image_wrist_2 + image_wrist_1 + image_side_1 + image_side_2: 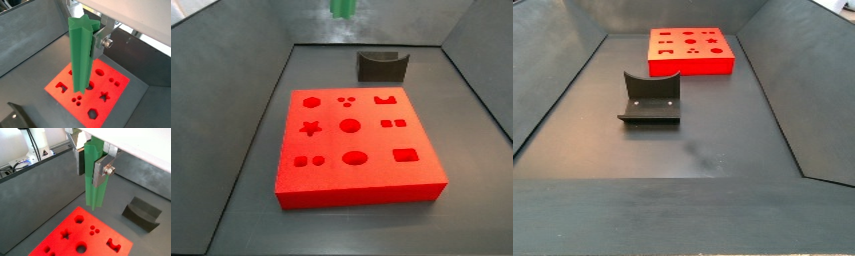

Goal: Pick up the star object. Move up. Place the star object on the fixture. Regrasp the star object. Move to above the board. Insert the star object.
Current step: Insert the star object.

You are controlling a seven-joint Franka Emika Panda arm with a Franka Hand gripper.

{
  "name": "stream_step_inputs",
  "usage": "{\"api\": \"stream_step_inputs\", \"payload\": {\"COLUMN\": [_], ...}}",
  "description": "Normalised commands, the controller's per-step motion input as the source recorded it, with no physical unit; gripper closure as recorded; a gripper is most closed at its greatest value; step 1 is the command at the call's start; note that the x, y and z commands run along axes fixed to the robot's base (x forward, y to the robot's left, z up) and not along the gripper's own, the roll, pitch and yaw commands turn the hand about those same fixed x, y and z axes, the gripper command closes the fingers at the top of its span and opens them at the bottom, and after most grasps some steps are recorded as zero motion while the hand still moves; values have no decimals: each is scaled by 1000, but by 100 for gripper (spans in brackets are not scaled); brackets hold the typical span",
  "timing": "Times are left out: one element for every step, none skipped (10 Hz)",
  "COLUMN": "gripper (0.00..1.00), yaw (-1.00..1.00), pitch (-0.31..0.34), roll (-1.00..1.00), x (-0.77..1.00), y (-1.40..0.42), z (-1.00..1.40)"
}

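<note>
My gripper is shut on the star object, a bright green prism held upright between the silver fingers. Its star-shaped end faces the camera in a wrist view. In both wrist views the lower end hangs well above the red board. In a side view only the star object's lower tip shows at the top edge, high above the tray floor. The gripper is out of both side views. The fixture stands bare, apart from the board.
The board has several recessed holes, among them a star hole. Dark tray walls rise on all sides of the grey floor. Cables and a white robot base lie beyond one wall.
</note>
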Motion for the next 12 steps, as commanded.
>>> {"api": "stream_step_inputs", "payload": {"gripper": [100,100,100,100,100,100,100,100,100,100,100,100], "yaw": [0,0,0,-26,0,-600,-1000,-1000,-757,-663,-531,-343], "pitch": [0,10,0,0,0,-126,-101,-140,-300,-303,-309,-256], "roll": [0,1,0,-16,0,0,-30,-34,-111,-140,-204,-197], "x": [0,0,23,129,80,106,0,0,-120,-149,-163,-154], "y": [-20,0,0,0,0,-211,-34,-11,-294,-366,-451,-563], "z": [0,0,0,-80,0,-289,-431,-514,-489,-489,-403,-489]}}
